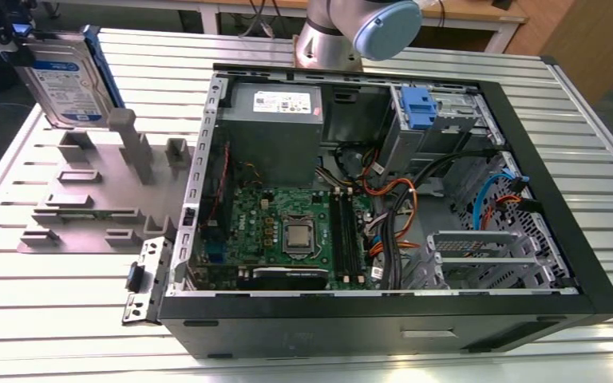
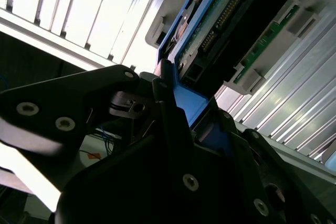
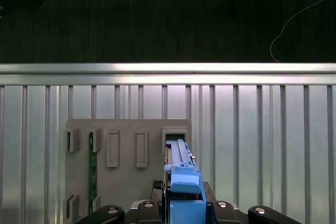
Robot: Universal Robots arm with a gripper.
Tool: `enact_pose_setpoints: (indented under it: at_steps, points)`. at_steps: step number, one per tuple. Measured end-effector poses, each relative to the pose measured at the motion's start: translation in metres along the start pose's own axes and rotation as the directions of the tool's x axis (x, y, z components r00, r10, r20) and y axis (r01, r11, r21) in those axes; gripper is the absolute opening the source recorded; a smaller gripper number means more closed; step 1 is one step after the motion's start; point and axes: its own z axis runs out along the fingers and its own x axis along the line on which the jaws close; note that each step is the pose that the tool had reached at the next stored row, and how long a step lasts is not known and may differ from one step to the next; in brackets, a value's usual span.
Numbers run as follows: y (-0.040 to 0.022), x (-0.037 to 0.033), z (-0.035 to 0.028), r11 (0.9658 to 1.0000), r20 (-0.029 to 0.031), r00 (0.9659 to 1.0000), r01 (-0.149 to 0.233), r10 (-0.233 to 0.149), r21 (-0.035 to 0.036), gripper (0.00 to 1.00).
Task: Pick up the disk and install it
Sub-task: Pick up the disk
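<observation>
The disk, silver with a white-and-blue label and a blue bracket, hangs upright at the exterior view's far left, over the grey fixture. My gripper is shut on the disk's upper end. In the first wrist view the disk is edge-on with its blue bracket clamped between the black fingers, above a slot of the fixture. The second wrist view has the disk's green circuit side and blue bracket close by.
The open computer case lies to the exterior view's right of the fixture, with a grey power supply, motherboard, cables and a blue caddy in its upper bay. The arm's base stands behind the case. A green strip sits in the fixture.
</observation>
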Motion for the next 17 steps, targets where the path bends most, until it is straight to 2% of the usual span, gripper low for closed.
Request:
enact_pose_setpoints:
  at_steps: [17]
  points:
    - [0.0001, 0.0000, -0.0119, 1.0000, 0.0000, 1.0000, 0.000, 0.000, 0.0001, 0.36]
